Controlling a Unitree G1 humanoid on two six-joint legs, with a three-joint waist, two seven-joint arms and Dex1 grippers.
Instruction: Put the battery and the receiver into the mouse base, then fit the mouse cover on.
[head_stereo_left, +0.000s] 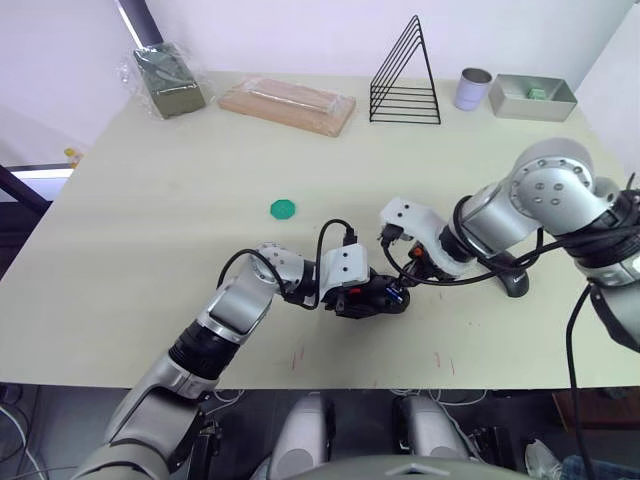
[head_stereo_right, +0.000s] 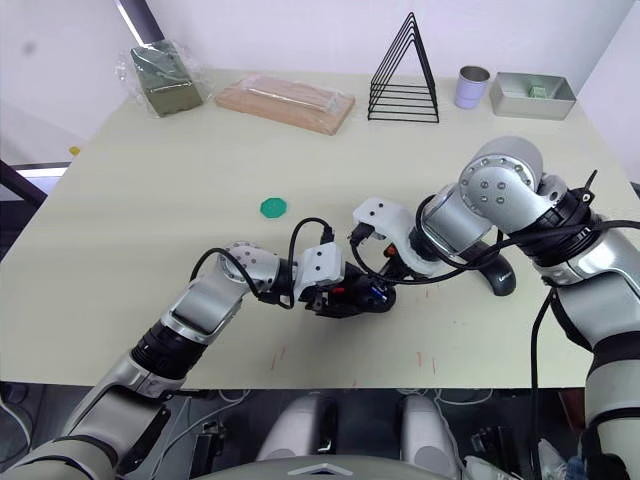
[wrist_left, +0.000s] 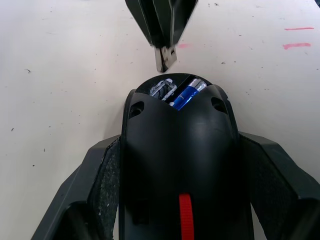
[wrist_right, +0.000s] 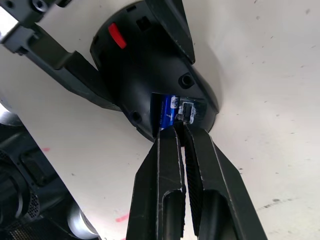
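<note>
1. Left end effector (wrist_left: 177, 200) clamps the mouse base (wrist_left: 178, 150) on the bench (head_stereo_left: 150, 250).
2. Right end effector (wrist_right: 181, 131) pinches the receiver (wrist_left: 165, 56) just above the compartment.
3. Battery (wrist_left: 186, 95) sits inside the base.
4. Mouse cover (head_stereo_right: 497, 272) lies nearby.

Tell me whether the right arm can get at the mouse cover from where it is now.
Probably yes. The mouse cover lies bare on the table beside the right forearm. But the right end effector is shut on the receiver above the mouse base, so that comes first.
</note>
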